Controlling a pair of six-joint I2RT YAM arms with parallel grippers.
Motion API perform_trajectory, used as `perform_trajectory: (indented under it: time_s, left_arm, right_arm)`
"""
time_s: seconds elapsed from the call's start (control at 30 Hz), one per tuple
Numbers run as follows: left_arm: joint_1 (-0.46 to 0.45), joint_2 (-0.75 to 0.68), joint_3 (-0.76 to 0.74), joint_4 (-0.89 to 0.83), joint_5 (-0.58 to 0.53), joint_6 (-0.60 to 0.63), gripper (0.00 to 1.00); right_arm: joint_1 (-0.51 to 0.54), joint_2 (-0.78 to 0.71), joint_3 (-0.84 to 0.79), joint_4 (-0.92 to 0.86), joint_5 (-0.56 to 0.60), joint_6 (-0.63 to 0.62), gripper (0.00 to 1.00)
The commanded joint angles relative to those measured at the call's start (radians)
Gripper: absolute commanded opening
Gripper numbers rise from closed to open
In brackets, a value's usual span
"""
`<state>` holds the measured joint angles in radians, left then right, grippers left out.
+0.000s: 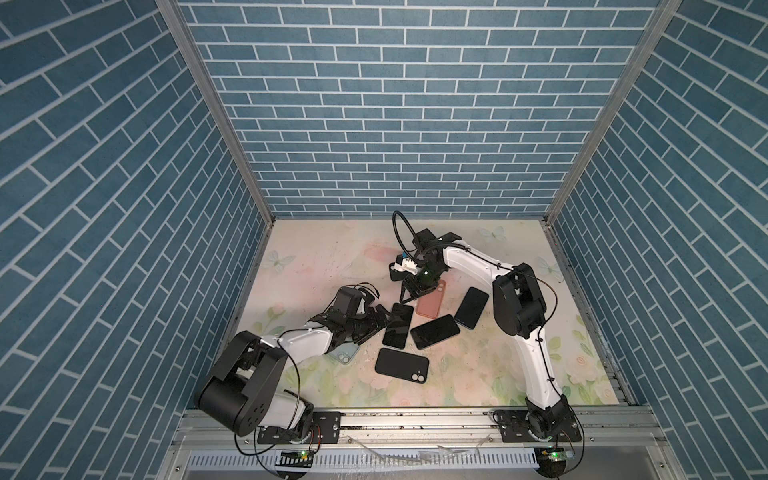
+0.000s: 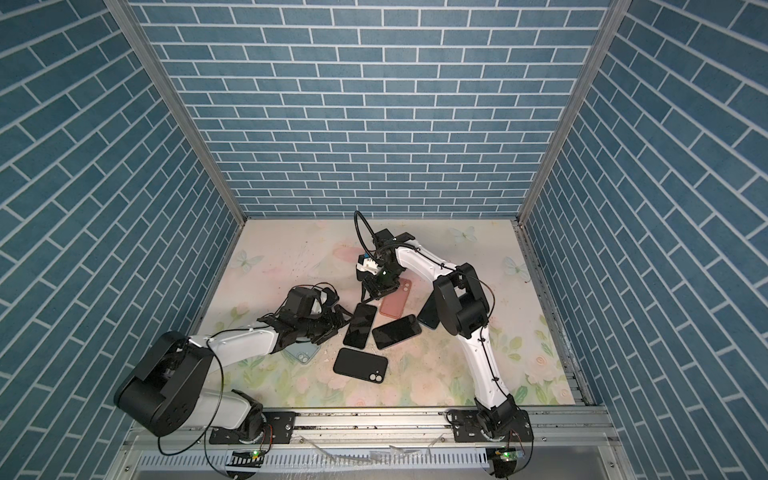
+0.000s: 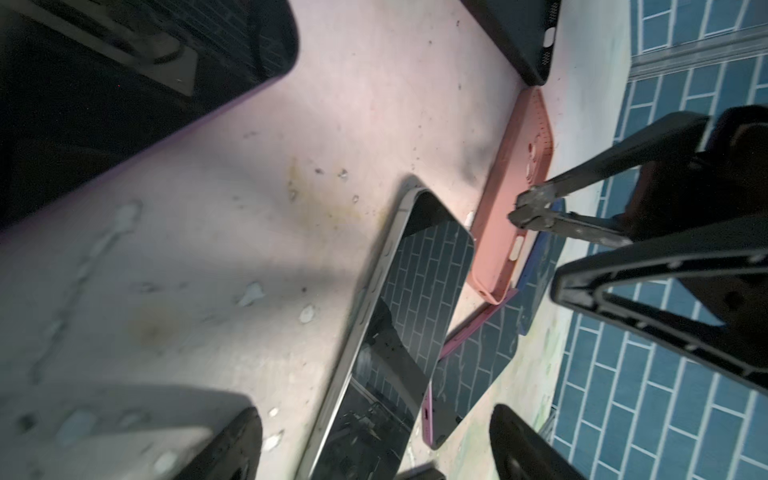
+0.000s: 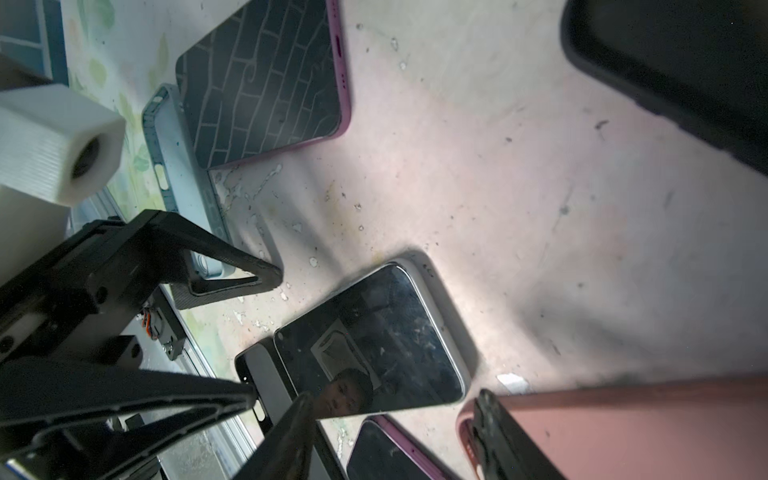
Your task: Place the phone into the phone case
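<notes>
Black left end effector (image 1: 380, 323), the nearer one, is hanging spread and empty just left of the silver-edged phone (image 1: 398, 326), which is lying flat on the counter (image 1: 332, 257), long axis running rearward; just past its far end the right end effector (image 1: 411, 297) is hovering, jaws apart, over the salmon case (image 1: 431, 305)

Pink phone case (image 2: 395, 305) (flat) among three dark phones (image 2: 360, 326)

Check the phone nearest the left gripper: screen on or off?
Off: the phone shows a dark screen, only mirroring the brick wall.
</notes>
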<state>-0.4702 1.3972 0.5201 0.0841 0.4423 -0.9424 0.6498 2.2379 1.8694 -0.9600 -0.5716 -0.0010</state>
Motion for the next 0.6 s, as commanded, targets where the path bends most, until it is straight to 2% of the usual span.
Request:
perform_trajectory:
  time_s: [0.0, 0.2, 0.3, 0.57]
  left_arm:
    - [0.007, -0.034, 0.031, -0.209, -0.041, 0.118, 0.87]
    - [0.007, -0.002, 0.069, -0.185, 0.068, 0.172, 0.85]
    - [0.007, 0.027, 0.071, -0.144, 0.099, 0.175, 0.85]
    - [0.004, 0.078, 0.054, -0.025, 0.144, 0.159, 0.82]
  right_arm:
    - [-0.001, -0.115, -0.090, 0.071, 0.054, 0.142, 0.62]
    - [0.006, -0.211, -0.291, 0.209, 0.008, 0.353, 0.62]
    - [0.018, -0.227, -0.354, 0.272, -0.033, 0.412, 0.62]
    - [0.040, -0.194, -0.424, 0.368, -0.041, 0.522, 0.62]
